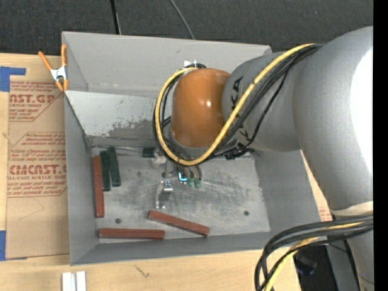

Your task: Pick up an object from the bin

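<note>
Over the bare middle of the bin floor hangs my gripper. It sits under my orange cover, which, with the cables looped round it, hides its upper part from the camera. Whether it is spread or pressed together I cannot tell.

Nearest to it is the slanted red bar, lying flat toward the front wall. Its left end is almost under my gripper and its right end runs off toward the front right. I am not touching it.

Left of that, the front red bar lies along the front wall, its right end near the slanted bar's left end. The left red bar lies by the left wall, running front to back. Just beside it on its right are two shorter green bars, side by side. These three are well apart from my gripper, with scratched metal between. My arm covers the bin's right rim and back right corner.
</note>
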Controlling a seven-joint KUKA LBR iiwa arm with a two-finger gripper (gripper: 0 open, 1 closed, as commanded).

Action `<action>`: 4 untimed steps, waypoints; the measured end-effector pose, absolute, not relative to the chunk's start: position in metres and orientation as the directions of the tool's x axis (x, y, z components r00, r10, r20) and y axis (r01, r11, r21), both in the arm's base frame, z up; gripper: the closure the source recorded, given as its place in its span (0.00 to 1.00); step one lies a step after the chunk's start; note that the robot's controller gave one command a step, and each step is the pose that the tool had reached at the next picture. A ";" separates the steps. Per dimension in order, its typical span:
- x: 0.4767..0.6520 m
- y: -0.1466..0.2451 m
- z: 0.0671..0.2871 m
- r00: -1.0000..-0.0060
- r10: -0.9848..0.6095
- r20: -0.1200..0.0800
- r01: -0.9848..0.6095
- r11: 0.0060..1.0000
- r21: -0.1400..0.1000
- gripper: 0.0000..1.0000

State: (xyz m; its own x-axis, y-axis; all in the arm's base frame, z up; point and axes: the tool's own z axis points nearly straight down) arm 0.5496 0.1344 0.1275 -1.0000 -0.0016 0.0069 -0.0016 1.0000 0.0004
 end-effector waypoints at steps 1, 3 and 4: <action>0.552 0.134 0.132 -1.000 -0.001 0.000 -0.001 1.000 0.001 0.00; 0.508 0.093 0.080 -0.993 -0.120 -0.016 -0.120 0.993 -0.003 0.00; 0.480 0.098 0.080 -0.993 -0.114 -0.002 -0.114 0.993 0.001 1.00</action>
State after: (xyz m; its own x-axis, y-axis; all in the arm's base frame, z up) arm 0.4796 0.0977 0.0799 -0.9934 -0.1143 -0.0020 -0.1143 0.9934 0.0014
